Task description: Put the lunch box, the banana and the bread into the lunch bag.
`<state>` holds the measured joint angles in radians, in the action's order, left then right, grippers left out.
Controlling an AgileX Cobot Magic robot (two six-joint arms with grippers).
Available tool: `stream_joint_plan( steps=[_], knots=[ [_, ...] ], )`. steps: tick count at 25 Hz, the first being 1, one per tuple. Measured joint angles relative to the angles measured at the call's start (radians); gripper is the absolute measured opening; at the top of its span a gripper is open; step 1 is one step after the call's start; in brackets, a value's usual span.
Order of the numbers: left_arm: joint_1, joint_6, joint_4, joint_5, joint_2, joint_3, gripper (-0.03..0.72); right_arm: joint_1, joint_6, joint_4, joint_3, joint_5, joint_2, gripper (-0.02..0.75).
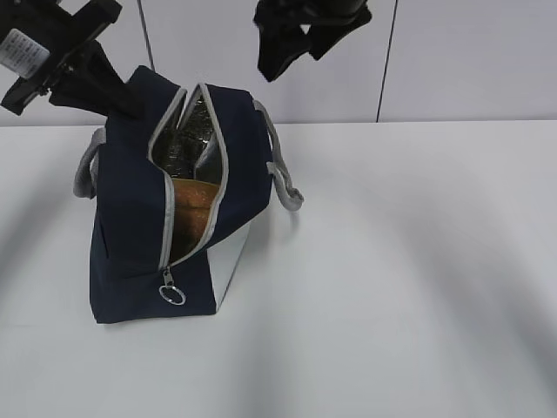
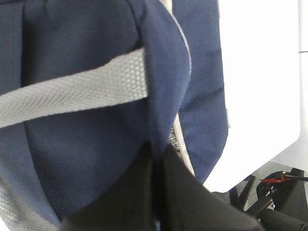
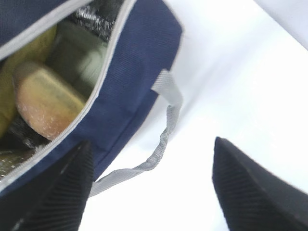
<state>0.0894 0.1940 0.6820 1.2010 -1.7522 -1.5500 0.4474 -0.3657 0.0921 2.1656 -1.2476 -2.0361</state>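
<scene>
One bag, exterior: lunch bag [image 1: 139,218] left of centre, unzipped.
Left wrist: left gripper [image 2: 156,192] pinched on bag fabric (bottom centre).
Right wrist: right gripper [image 3: 149,187] spread, empty; bread [image 3: 45,98], banana [image 3: 12,91], lunch box [image 3: 84,60] inside, upper left.

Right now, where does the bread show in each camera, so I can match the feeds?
Exterior: the bread is a golden-brown patch inside the lunch bag, seen through the open zipper, left of centre.
Left wrist: not in view; only the bag's navy outside and a grey handle.
Right wrist: upper left, inside the bag's opening.
Shared landmark: the grey zipper trim.
</scene>
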Motion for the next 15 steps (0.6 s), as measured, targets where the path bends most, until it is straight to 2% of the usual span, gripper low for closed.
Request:
stream_joint_plan(
  steps=[7, 15],
  knots=[
    [0.0, 0.0, 0.0, 0.001, 0.0, 0.0, -0.001, -0.16, 0.007, 0.31, -0.104, -0.002, 0.018, 0.565],
    [0.0, 0.0, -0.001, 0.002, 0.0, 0.0, -0.001, -0.181, -0.133, 0.578, -0.279, 0.004, -0.036, 0.564]
  ],
)
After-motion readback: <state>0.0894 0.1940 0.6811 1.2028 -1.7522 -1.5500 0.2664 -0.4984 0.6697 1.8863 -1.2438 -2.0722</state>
